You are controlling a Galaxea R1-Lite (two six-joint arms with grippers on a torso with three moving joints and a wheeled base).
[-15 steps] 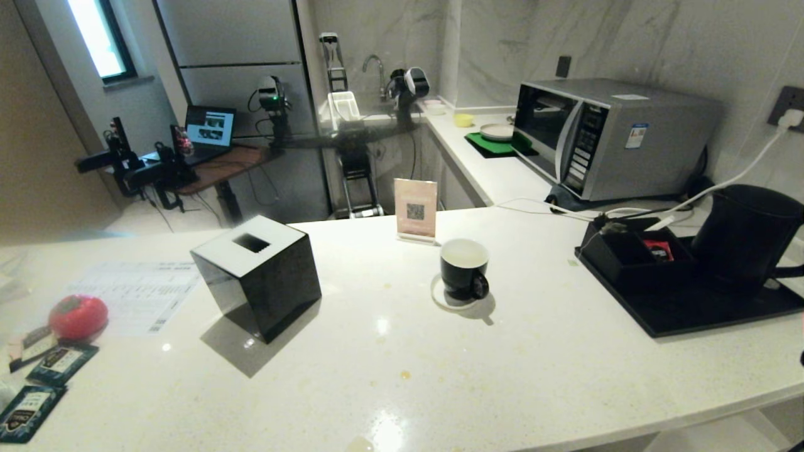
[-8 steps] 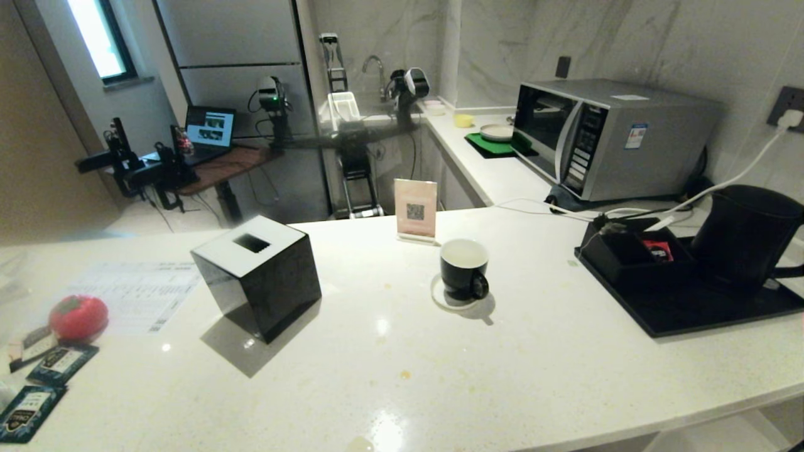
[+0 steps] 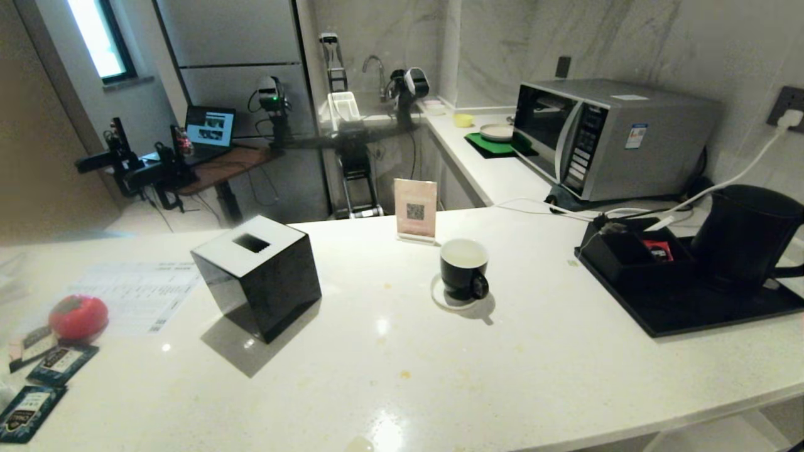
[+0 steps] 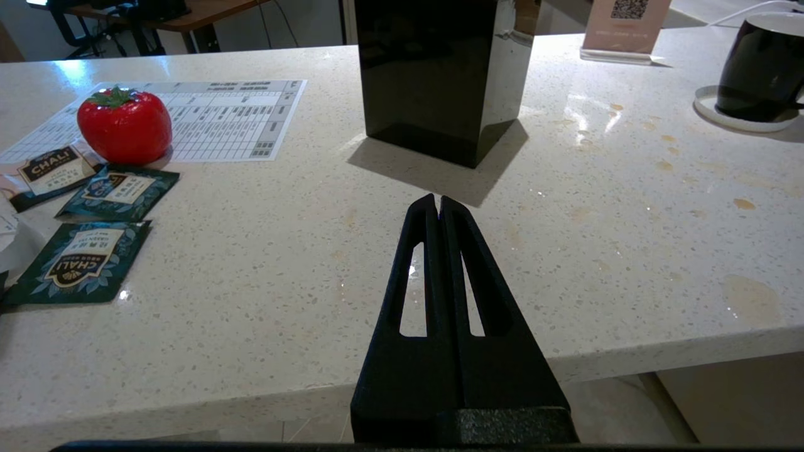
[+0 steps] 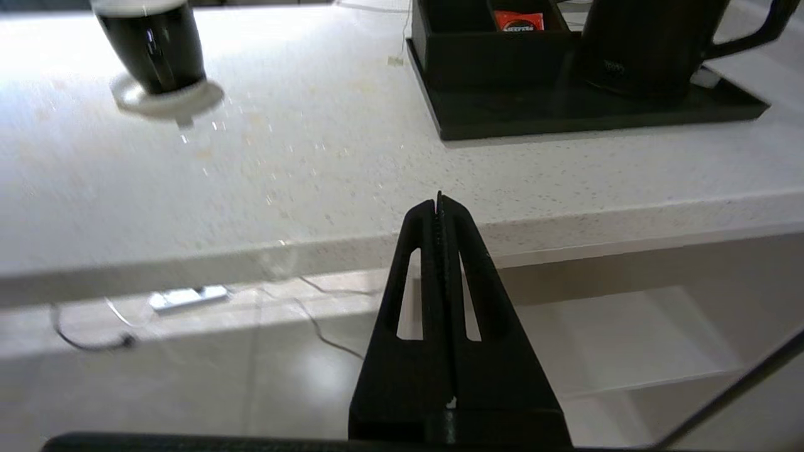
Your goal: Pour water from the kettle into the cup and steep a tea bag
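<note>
At the counter's (image 3: 440, 376) left edge lie flat dark teal packets (image 3: 28, 408), with a red tomato-shaped thing (image 3: 78, 317) just behind them resting on a printed sheet (image 3: 135, 295). Further in, toward the left-centre, a black cube with a white slotted top (image 3: 257, 276) stands alone with bare surface on all sides. The left gripper (image 4: 438, 202) hangs at the near edge in front of this cube, its two fingers pressed together and empty.

Near the middle of the counter, closer to the back edge, the cup (image 3: 464, 270) stands upright on a small white coaster (image 3: 440, 300): glossy black outside, white inside, loop handle turned toward the near edge. Whether it holds anything cannot be told. Just behind it a pink card stand (image 3: 415, 209) sits at the back edge. A broad stretch of bare counter runs from the cup to the near edge and rightward to the tray.

The black tray (image 3: 691, 311) occupies the right end, its front corner well apart from the cup. On it a black compartment box (image 3: 622, 257) holds a red packet (image 3: 658, 251), and the kettle (image 3: 744, 235), matte black and tapered, stands at the tray's right, handle pointing off the counter's right edge. A white cord (image 3: 735, 179) runs behind it to a wall socket. The right gripper (image 5: 439, 199) sits above and just off the near edge, fingers closed on nothing.
</note>
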